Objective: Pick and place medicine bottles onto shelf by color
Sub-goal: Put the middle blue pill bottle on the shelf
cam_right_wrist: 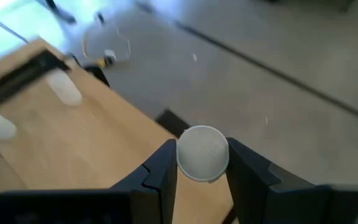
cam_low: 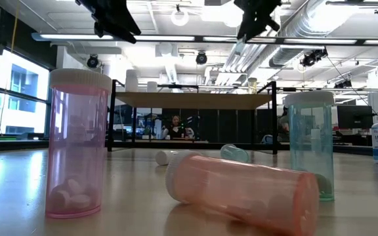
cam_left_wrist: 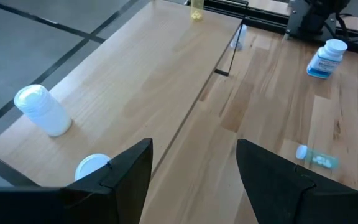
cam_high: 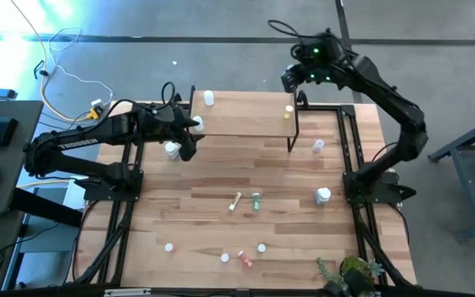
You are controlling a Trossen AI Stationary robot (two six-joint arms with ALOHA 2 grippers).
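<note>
The left gripper [cam_high: 190, 142] hangs partly open and empty at the shelf's [cam_high: 246, 124] left end beside 2 white bottles [cam_left_wrist: 42, 110], while the right gripper [cam_right_wrist: 201, 168] above the shelf's right end clamps a white-capped bottle [cam_right_wrist: 202, 153].

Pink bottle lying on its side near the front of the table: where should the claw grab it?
Grab the pink bottle around the middle of its round body, straight down from above, claw fingers across its length. It lies flat, so its white cap points sideways, and a push from the side would probably roll it.
</note>
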